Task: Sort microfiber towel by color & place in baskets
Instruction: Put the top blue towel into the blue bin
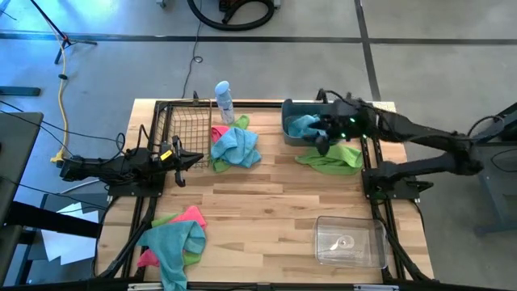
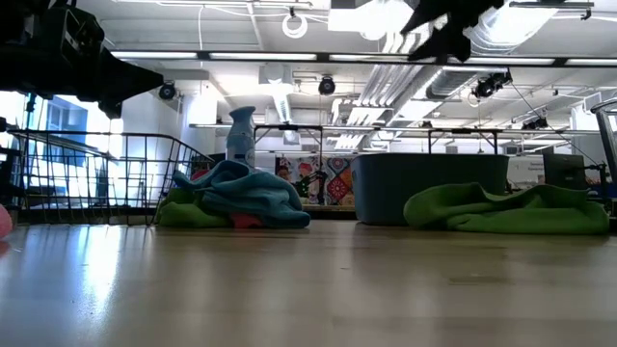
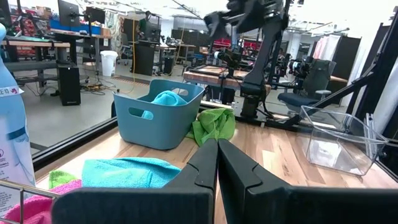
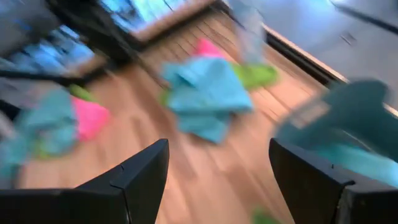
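A pile of teal, pink and green towels (image 1: 234,144) lies at the far middle, beside the black wire basket (image 1: 184,129). A second pile (image 1: 174,238) lies at the near left. A teal towel (image 1: 304,124) lies in the grey-blue tub (image 1: 292,121). A green towel (image 1: 331,158) lies on the table by the tub's near side. The clear box (image 1: 349,241) stands at the near right. My right gripper (image 4: 217,177) is open and empty, up above the tub. My left gripper (image 3: 217,149) is shut and empty, by the wire basket's near right corner.
A white-and-blue spray bottle (image 1: 224,101) stands at the far edge between the wire basket and the tub. Bare wood shows in the table's middle (image 1: 275,202). A black frame rail (image 1: 380,202) runs along the right side.
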